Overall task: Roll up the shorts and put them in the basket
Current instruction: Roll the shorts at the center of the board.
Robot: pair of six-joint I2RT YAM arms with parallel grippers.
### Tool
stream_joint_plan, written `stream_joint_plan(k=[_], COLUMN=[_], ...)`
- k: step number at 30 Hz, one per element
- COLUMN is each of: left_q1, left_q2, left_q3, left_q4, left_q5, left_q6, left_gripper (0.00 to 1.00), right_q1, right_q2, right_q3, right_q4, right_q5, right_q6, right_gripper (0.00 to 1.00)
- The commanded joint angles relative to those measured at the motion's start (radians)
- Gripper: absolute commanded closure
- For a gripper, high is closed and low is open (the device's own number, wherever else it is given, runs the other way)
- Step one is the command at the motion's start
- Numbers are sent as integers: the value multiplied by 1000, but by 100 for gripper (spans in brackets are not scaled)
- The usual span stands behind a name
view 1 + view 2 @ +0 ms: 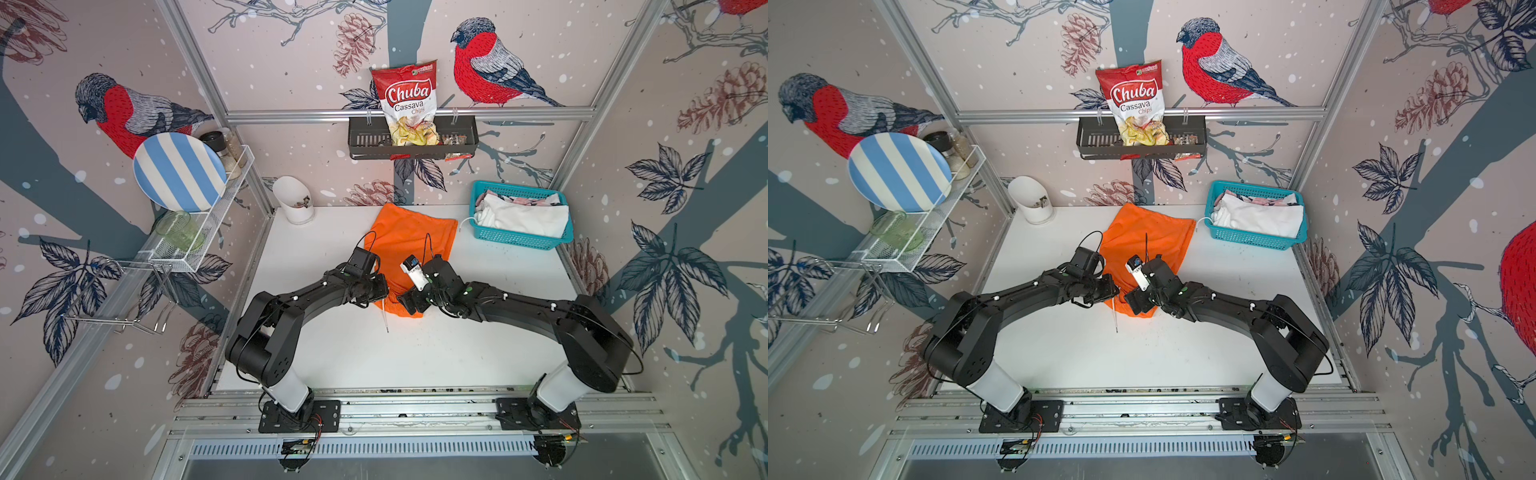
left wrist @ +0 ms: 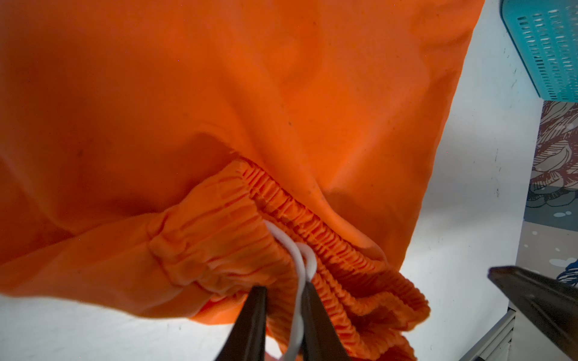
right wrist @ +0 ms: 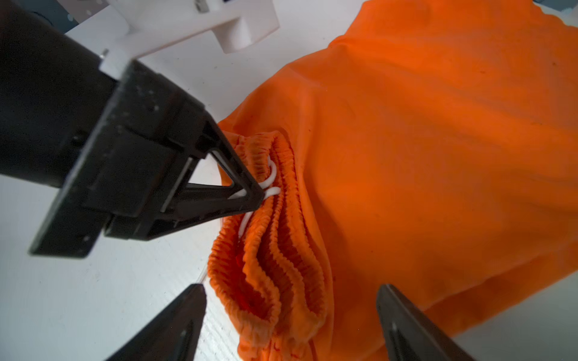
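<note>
Orange shorts [image 1: 409, 237] lie on the white table [image 1: 457, 340], waistband [image 3: 272, 250] bunched. My left gripper [image 2: 284, 289] pinches the white drawstring [image 2: 301, 259]; my right gripper [image 3: 291, 289] stands wide astride the waistband. Risk: a pull may slide the cord out rather than move cloth.

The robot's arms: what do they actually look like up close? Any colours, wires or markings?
The left arm and right arm are chunky black links on white base columns, with thin black cables looping at the wrists and small white and green dots at joints. The left gripper and right gripper have slim, black, tapering fingers.
</note>
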Motion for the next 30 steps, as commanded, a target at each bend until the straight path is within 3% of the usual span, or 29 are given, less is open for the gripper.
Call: stream_joint_plan(k=[1, 5, 15, 19, 26, 30], left_q1=[12, 20, 33, 34, 36, 35], left_q2=[18, 39, 50, 21, -143, -222], left_q3=[15, 28, 42, 36, -13, -55], left_q4=[5, 7, 17, 11, -47, -105], left_q5=[12, 21, 46, 38, -51, -79], left_q6=[22, 23, 22, 26, 21, 10], left_gripper=[77, 77, 75, 73, 61, 60], right_q1=[-1, -1, 11, -18, -85, -112], right_q2=[53, 115, 211, 209, 204, 237], right_q3=[42, 91, 120, 116, 90, 43], right_q4=[-31, -43, -41, -3, 42, 161], right_q5=[-45, -129, -107, -123, -428, -686], right_q6=[-108, -142, -151, -81, 126, 298], right_gripper=[6, 8, 11, 48, 98, 100])
